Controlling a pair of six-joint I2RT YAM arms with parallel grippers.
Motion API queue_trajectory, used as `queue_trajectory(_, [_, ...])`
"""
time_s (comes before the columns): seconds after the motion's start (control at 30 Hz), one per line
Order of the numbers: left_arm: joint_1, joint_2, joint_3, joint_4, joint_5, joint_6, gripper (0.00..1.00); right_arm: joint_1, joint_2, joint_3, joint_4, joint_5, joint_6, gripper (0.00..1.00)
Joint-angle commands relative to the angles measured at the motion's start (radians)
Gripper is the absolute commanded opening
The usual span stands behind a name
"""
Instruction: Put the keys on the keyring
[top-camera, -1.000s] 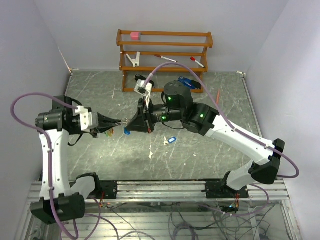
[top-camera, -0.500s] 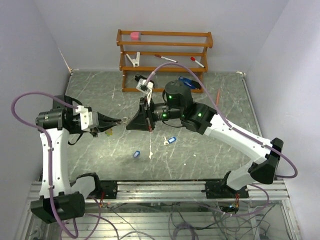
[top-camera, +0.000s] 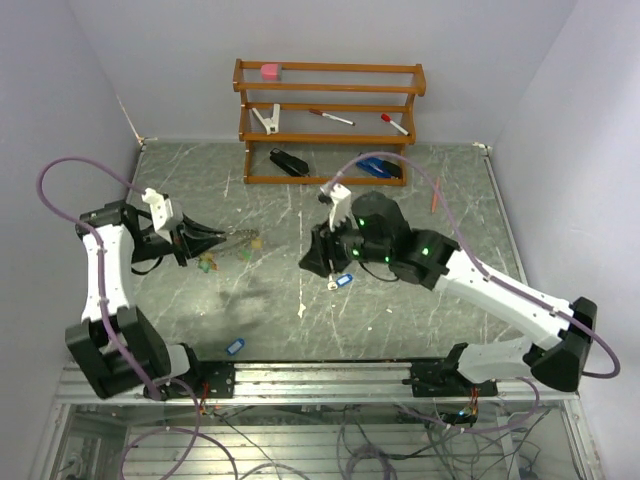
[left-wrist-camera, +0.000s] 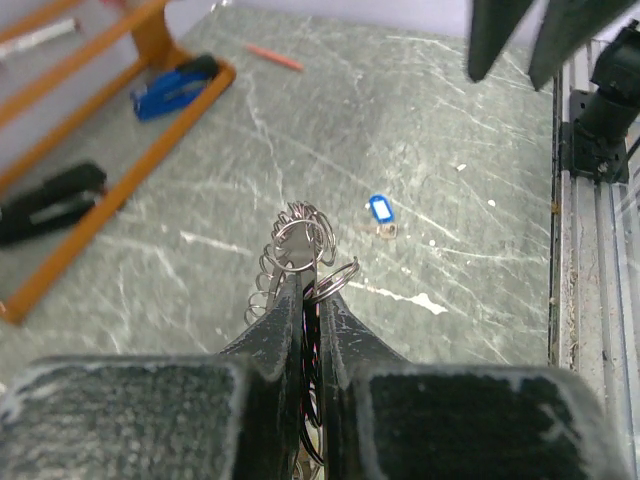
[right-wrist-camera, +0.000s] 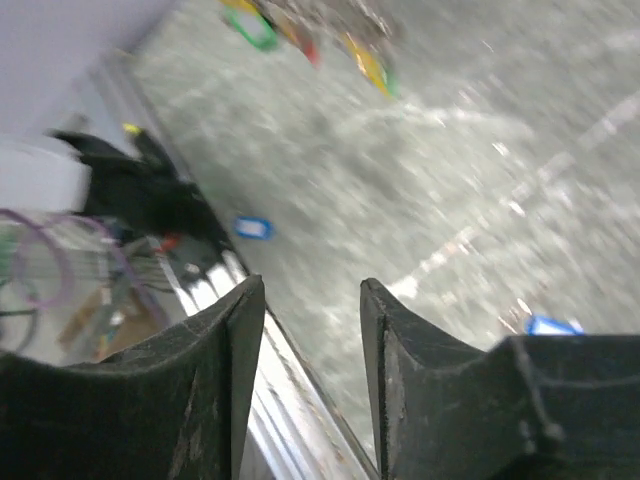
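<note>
My left gripper (top-camera: 222, 238) (left-wrist-camera: 308, 285) is shut on the keyring (top-camera: 240, 239) (left-wrist-camera: 296, 238), a silvery coiled ring sticking out past its fingertips. Green, orange and yellow tagged keys (top-camera: 208, 262) (right-wrist-camera: 368, 62) hang below it. My right gripper (top-camera: 310, 262) (right-wrist-camera: 310, 290) stands open with nothing between its fingers, a hand's width right of the ring. One blue-tagged key (top-camera: 343, 281) (left-wrist-camera: 379, 208) (right-wrist-camera: 553, 325) lies on the table just beside the right gripper. Another blue-tagged key (top-camera: 235, 346) (right-wrist-camera: 253, 228) lies at the table's front edge.
A wooden rack (top-camera: 330, 125) stands at the back, holding a pink block, a clip, pens, a black stapler (top-camera: 290, 161) and a blue stapler (top-camera: 378, 166) (left-wrist-camera: 172, 87). An orange pencil (top-camera: 434, 196) lies at the back right. The metal rail (top-camera: 330, 375) runs along the front edge.
The right gripper opened and drew back right from the ring. The blue key at its tip dropped and ended at the table's front edge. The left arm changed pose, still holding the ring.
</note>
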Motion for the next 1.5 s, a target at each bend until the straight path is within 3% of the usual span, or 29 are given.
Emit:
queue_trajectory(0.0, [0.052,0.069,-0.011,0.017,0.085,0.046,0.07,0.0,-0.082,-0.184,-0.027,0.303,0.029,0.44])
queue_trajectory(0.1, [0.038,0.066,0.056,0.025,0.087,-0.023,0.07,-0.017,-0.093,-0.242,-0.012,0.378,0.068,0.45])
queue_trajectory(0.2, [0.0,0.07,0.222,0.024,0.086,-0.128,0.07,-0.047,-0.055,-0.269,-0.011,0.365,0.078,0.46])
queue_trajectory(0.33, [-0.058,0.156,0.546,0.02,0.085,-0.37,0.07,-0.052,0.039,-0.28,-0.033,0.37,0.091,0.45])
queue_trajectory(0.43, [-0.099,0.212,0.703,0.02,0.083,-0.556,0.07,-0.053,0.113,-0.269,-0.045,0.367,0.096,0.46])
queue_trajectory(0.6, [-0.14,0.301,0.889,0.016,0.083,-0.795,0.07,-0.035,0.187,-0.258,0.02,0.258,0.082,0.46])
queue_trajectory(0.8, [-0.174,0.326,0.995,0.021,0.083,-0.923,0.07,0.003,0.223,-0.239,0.042,0.248,0.082,0.46])
queue_trajectory(1.0, [-0.19,0.29,1.034,0.019,0.081,-0.79,0.07,0.016,0.19,-0.232,0.053,0.223,0.033,0.47])
queue_trajectory(1.17, [-0.19,0.16,0.806,0.024,0.077,-0.412,0.07,0.024,0.172,-0.254,0.082,0.184,0.015,0.48])
queue_trajectory(1.37, [-0.176,0.228,0.797,0.014,0.078,-0.42,0.07,0.037,0.167,-0.227,0.065,0.19,-0.009,0.48])
queue_trajectory(1.47, [-0.175,0.252,0.822,0.014,0.079,-0.493,0.07,0.036,0.151,-0.224,0.065,0.181,-0.021,0.48])
